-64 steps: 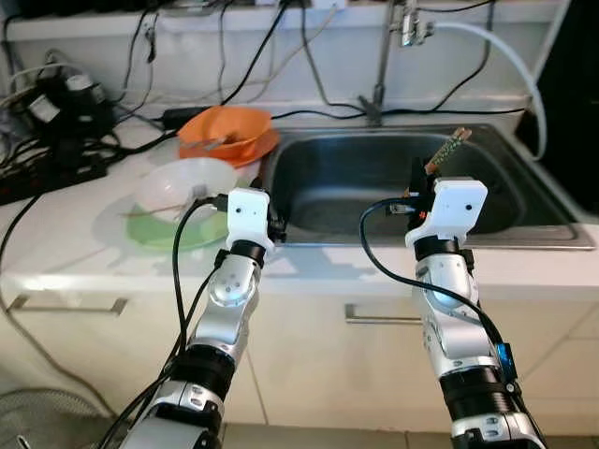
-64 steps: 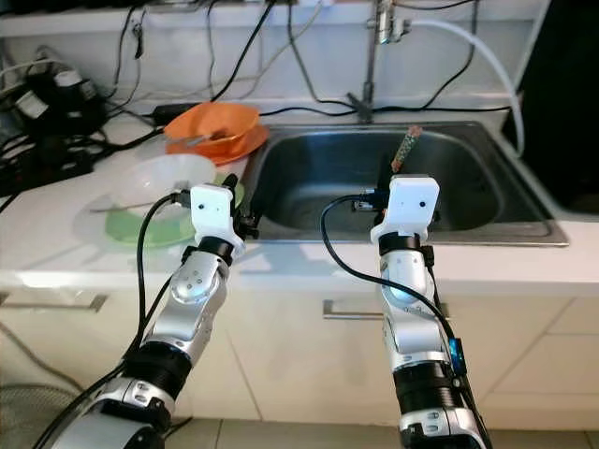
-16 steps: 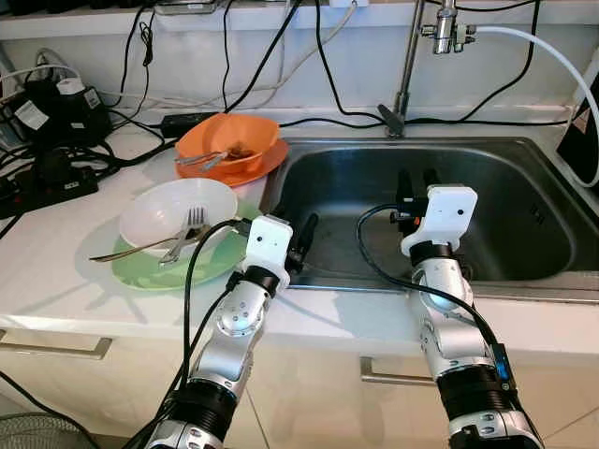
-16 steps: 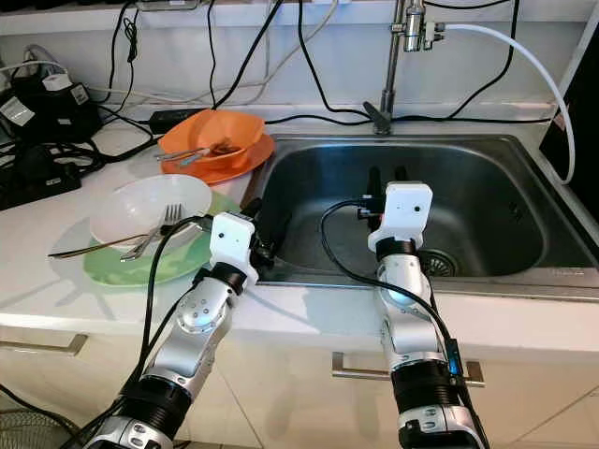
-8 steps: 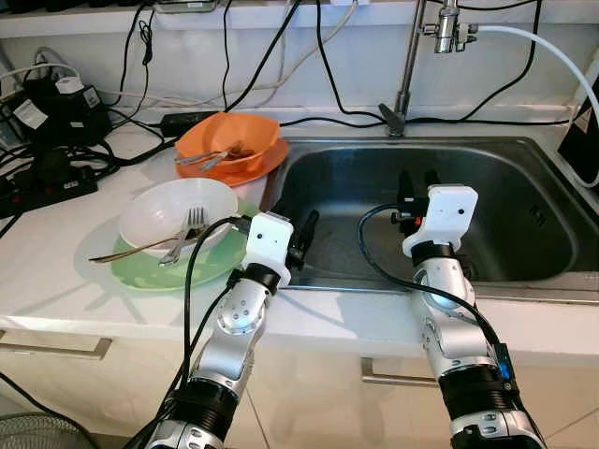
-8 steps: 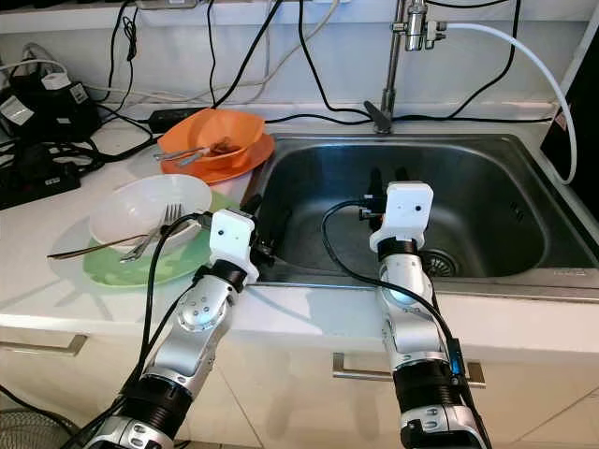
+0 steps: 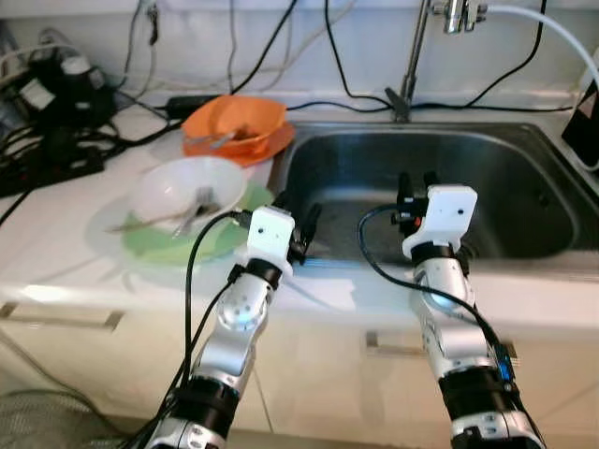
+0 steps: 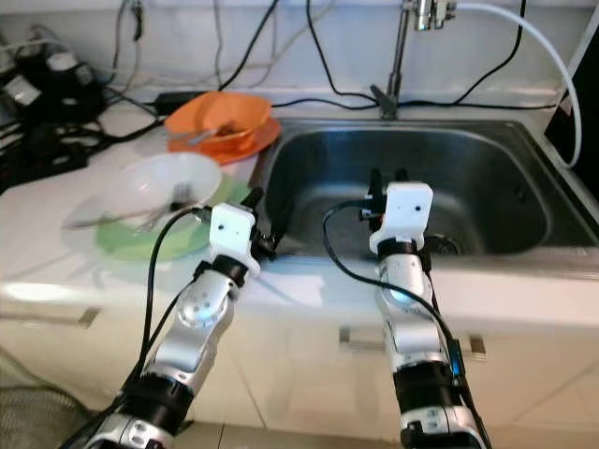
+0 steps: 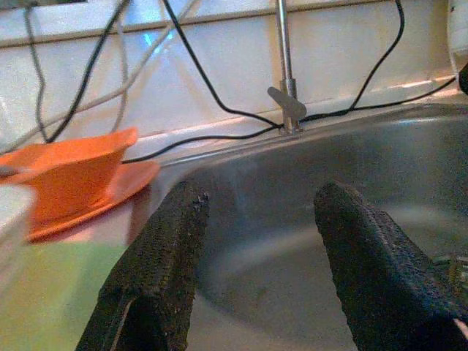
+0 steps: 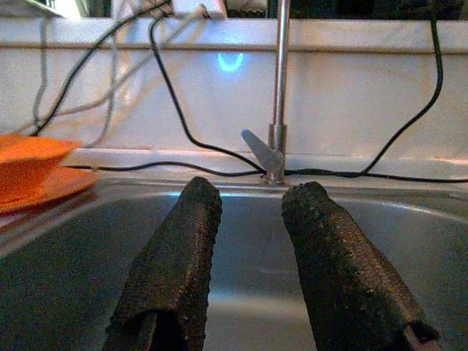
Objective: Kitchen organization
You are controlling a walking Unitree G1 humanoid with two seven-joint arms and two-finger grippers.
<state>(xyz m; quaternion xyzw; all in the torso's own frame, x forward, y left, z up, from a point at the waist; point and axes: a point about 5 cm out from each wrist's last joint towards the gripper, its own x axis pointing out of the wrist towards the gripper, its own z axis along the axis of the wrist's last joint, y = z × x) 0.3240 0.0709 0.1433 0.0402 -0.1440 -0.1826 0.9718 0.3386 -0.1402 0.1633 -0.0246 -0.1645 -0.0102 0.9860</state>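
My left gripper (image 7: 305, 223) hangs open and empty over the sink's (image 7: 524, 142) near left corner, its fingers (image 9: 164, 256) apart in the left wrist view. Over the middle of the basin my right gripper (image 7: 416, 181) is open too, with nothing between its fingers (image 10: 179, 248). Left of the sink, a white bowl (image 7: 178, 187) holding a fork (image 7: 198, 208) stands on a green plate (image 7: 159, 238). Behind it an orange bowl (image 7: 236, 120) with cutlery sits on an orange plate (image 7: 267, 150).
The tap (image 7: 412, 56) rises behind the sink, with a white hose (image 7: 552, 28) to its right. Power strips and black cables (image 7: 56, 103) crowd the back left of the counter. Cabinet fronts with handles (image 7: 398, 344) lie below the counter edge.
The stick-like item held by my right gripper four seconds ago is gone from it. The camera view has shifted and blurred slightly in the last half second; both arms have moved along with it.
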